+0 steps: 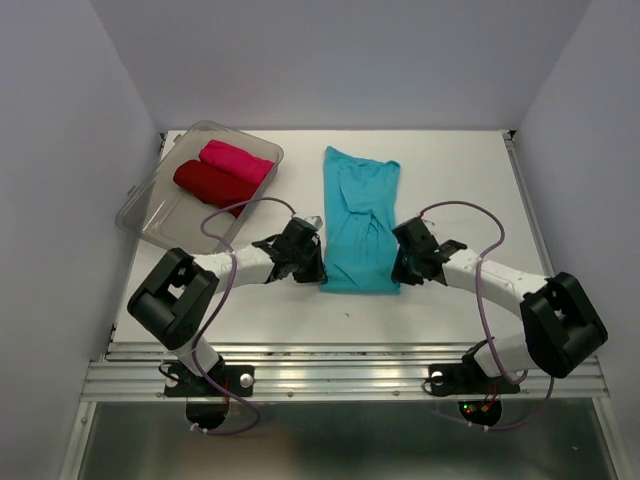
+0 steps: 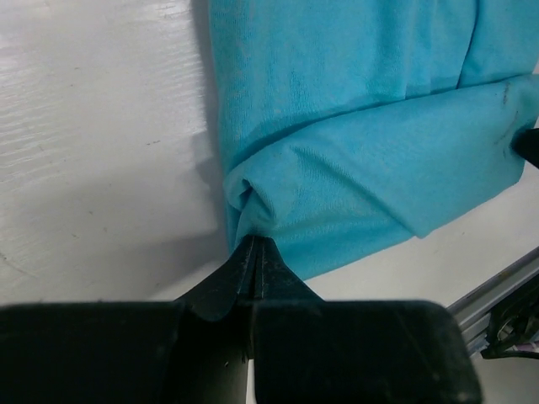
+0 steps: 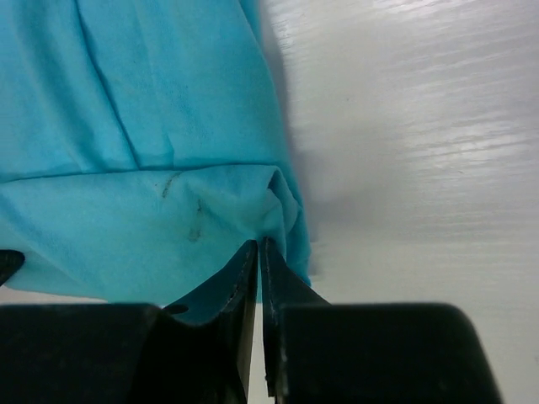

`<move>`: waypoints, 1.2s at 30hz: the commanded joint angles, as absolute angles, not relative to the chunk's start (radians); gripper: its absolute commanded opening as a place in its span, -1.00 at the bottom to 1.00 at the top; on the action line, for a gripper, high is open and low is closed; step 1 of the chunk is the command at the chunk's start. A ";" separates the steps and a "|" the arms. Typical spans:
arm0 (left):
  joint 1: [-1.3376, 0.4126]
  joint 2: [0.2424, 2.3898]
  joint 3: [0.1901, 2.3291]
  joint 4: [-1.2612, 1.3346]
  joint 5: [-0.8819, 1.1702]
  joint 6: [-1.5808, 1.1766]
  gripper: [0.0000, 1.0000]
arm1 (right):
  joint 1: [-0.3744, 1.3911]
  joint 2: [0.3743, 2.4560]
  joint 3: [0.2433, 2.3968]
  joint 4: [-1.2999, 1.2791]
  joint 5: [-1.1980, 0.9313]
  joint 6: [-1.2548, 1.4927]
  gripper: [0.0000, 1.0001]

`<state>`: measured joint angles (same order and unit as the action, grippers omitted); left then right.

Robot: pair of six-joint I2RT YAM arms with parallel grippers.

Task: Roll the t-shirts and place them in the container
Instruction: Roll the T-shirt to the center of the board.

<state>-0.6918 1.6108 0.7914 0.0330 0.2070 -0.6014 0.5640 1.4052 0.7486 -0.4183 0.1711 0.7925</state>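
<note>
Though narrow, turquoise t-shirt [image 1: 361,215] lengthwise, near to far.

A white counter [image 1: 480,180] fills the middle of the top view. In the wrist views its painted face looks faintly streaked and glossy under soft, even light. Plain pale grey walls [image 1: 60,150] close it in at left, back and right. A ribbed aluminium rail [image 1: 340,372] runs along its lower edge, and below that lies a dull grey surface [image 1: 330,440].
</note>
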 commanded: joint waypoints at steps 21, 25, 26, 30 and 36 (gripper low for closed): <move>-0.689 1.391 0.621 0.064 0.287 -0.595 -0.03 | 0.563 1.215 0.641 -0.446 0.095 0.729 -0.16; -0.696 1.396 0.617 0.086 0.284 -0.574 -0.15 | 0.563 1.233 0.629 -0.430 0.086 0.727 -0.22; -0.696 1.408 0.621 0.086 0.279 -0.566 -0.17 | 0.563 1.241 0.632 -0.430 0.084 0.727 -0.23; -0.698 1.449 0.644 0.093 0.275 -0.564 -0.24 | 0.563 1.258 0.629 -0.423 0.097 0.727 -0.27; -0.718 1.492 0.652 0.115 0.269 -0.571 -0.31 | 0.563 1.262 0.629 -0.411 0.113 0.729 -0.29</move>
<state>-0.7052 1.4784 0.6224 0.0807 0.2691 -0.5850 0.5640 1.2598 0.6373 -0.4572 0.0967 0.7372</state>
